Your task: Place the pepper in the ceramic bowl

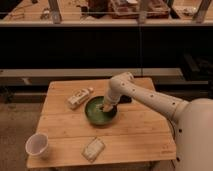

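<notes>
Gripper (107, 106) hangs inside the ceramic bowl (95, 114) near the desk's middle, toward its back edge; the pepper (105, 106) seems at its tip. Only letting go and withdrawing appear left.

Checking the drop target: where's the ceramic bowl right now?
In the camera view the ceramic bowl sits mid-table, right of the snack packet, with the gripper reaching down into its right side.
</notes>
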Motion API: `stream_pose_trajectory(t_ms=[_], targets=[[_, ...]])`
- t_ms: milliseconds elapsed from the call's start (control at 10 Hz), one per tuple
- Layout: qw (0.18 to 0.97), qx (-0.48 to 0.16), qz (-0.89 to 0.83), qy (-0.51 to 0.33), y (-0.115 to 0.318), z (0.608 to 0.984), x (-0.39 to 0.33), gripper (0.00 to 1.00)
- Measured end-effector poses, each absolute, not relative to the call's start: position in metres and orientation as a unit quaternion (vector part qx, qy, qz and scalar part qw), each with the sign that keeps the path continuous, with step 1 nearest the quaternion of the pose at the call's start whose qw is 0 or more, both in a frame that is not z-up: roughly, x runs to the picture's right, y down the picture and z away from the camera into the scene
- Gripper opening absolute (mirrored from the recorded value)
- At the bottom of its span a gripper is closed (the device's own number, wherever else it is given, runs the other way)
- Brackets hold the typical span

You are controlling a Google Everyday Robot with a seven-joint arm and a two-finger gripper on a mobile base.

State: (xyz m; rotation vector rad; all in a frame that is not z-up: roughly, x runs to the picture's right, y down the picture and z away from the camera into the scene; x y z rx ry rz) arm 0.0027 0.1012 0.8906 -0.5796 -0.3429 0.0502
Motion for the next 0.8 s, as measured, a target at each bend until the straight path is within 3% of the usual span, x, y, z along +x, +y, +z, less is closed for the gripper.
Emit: stream_pose_trajectory(t_ms=[800], targets=[[0.943,-0.288,0.023,-0.165,0.1039,0.8923,0.0025,0.38]])
